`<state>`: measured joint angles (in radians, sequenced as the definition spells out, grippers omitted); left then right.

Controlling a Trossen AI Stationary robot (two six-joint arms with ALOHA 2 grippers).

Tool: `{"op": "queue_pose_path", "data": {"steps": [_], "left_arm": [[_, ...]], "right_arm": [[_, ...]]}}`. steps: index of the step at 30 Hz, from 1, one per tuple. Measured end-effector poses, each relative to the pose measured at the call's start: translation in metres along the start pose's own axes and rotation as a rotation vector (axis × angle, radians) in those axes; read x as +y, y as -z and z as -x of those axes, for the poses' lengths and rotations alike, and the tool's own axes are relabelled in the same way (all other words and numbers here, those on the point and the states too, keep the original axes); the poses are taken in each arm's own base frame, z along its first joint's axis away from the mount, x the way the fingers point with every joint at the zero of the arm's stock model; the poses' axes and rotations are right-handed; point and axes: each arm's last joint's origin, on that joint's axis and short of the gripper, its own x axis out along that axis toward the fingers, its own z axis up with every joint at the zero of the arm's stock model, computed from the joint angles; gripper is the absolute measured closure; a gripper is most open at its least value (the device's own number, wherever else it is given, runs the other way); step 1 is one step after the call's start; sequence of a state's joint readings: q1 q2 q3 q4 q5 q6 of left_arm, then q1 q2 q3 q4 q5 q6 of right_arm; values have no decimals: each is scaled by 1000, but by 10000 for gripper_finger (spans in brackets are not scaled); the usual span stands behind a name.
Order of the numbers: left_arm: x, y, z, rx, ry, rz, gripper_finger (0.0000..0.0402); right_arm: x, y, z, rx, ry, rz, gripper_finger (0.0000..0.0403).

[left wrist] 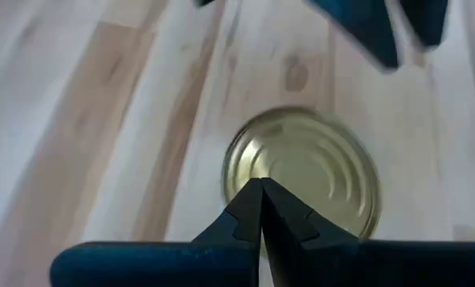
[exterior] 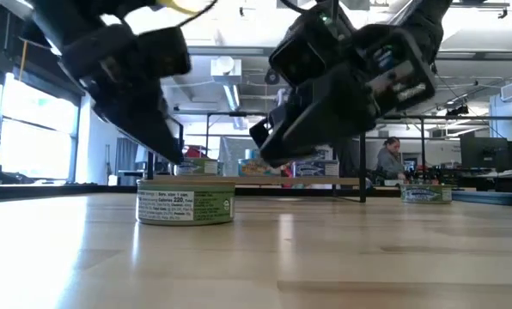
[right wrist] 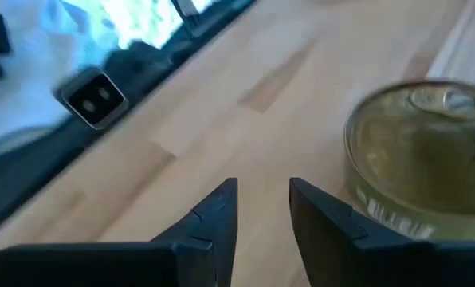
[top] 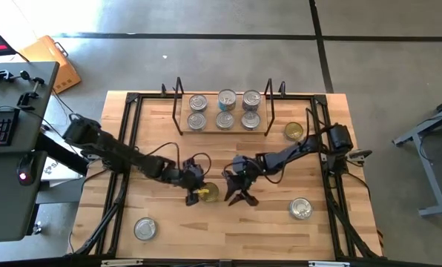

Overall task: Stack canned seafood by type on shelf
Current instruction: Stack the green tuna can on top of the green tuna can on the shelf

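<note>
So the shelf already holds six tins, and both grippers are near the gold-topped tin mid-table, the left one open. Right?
Not quite: the left gripper is shut, as the left wrist view shows, above the gold-topped tin. The shelf does hold six tins.

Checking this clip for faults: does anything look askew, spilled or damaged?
Nothing stands out. Six silver-topped tins sit upright on the shelf; the loose tins, including the gold-topped tin between both tools, stand upright on the table.
</note>
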<state>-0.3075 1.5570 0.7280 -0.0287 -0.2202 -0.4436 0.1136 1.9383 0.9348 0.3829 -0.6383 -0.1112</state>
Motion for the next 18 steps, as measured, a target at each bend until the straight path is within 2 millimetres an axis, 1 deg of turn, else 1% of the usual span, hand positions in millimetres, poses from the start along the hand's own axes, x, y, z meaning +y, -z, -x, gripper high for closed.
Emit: {"op": "queue_pose_path", "data": {"steps": [3, 5, 9, 14, 18], "left_arm": [[6, -3, -11, 2, 27, 26, 401], [9, -5, -14, -2, 59, 29, 401], [14, -6, -15, 16, 67, 37, 401], [18, -1, -15, 79, 32, 19, 401], [20, 3, -12, 127, 7, 62, 401]], "right_arm": [[0, 1, -4, 11, 27, 1, 296], [-2, 2, -3, 14, 42, -11, 296], [-10, 6, -4, 19, 98, -23, 296], [-20, 8, -3, 17, 242, -19, 296], [-28, 8, 1, 11, 352, -24, 296]]}}
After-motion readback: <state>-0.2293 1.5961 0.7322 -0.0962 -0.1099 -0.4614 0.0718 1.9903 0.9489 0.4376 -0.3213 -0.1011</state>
